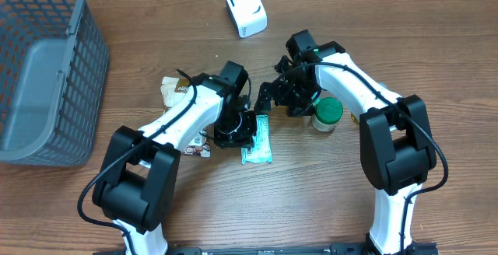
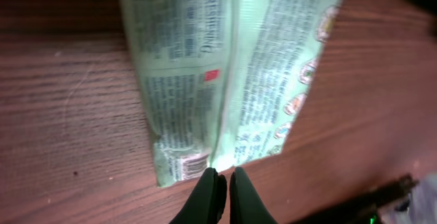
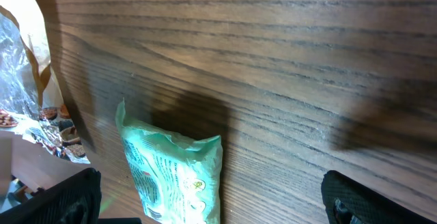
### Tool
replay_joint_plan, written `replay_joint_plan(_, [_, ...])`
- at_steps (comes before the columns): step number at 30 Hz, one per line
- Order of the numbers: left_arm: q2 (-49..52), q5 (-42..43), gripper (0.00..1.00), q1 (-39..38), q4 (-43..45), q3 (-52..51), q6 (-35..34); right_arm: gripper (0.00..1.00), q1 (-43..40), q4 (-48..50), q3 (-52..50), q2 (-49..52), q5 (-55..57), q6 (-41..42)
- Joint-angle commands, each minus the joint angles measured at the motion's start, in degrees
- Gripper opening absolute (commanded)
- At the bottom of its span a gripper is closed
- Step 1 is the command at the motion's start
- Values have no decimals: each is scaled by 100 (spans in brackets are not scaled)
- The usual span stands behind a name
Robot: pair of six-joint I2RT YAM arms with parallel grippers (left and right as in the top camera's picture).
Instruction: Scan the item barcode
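Note:
The item is a pale green snack packet, lying flat on the wooden table with its printed back up. In the left wrist view the packet fills the upper half, and its barcode sits at the near corner. My left gripper is shut with nothing between the fingers, its tips right at the packet's near edge. My right gripper is open wide just above the table, and the packet's far end lies between its black fingers. In the overhead view the right gripper hovers just beyond the packet.
A white barcode scanner stands at the back of the table. A grey mesh basket fills the left side. A green-lidded jar stands by the right arm. Other snack wrappers lie under the left arm.

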Motion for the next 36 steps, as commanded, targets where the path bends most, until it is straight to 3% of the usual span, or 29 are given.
replay_joint_plan(1, [42, -688, 4, -245, 11, -94, -1226, 100, -11, 26, -15, -179, -31, -26])
replay_joint_plan(6, [48, -942, 4, -581, 697, -551, -1711, 100, -11, 28, -15, -179, -28, -28])
replay_joint_plan(10, [48, -1421, 4, -660, 901, -693, -1685, 100, -11, 28, -15, -179, -28, -28])
replay_joint_plan(30, [46, -2723, 6, 319, 332, -98, 1513, 100, 109, 118, -15, -179, -33, 761])
replay_joint_plan(36, [46, -2719, 8, 317, 256, 11, 1565, 99, 319, 164, -15, -179, -31, 1069])
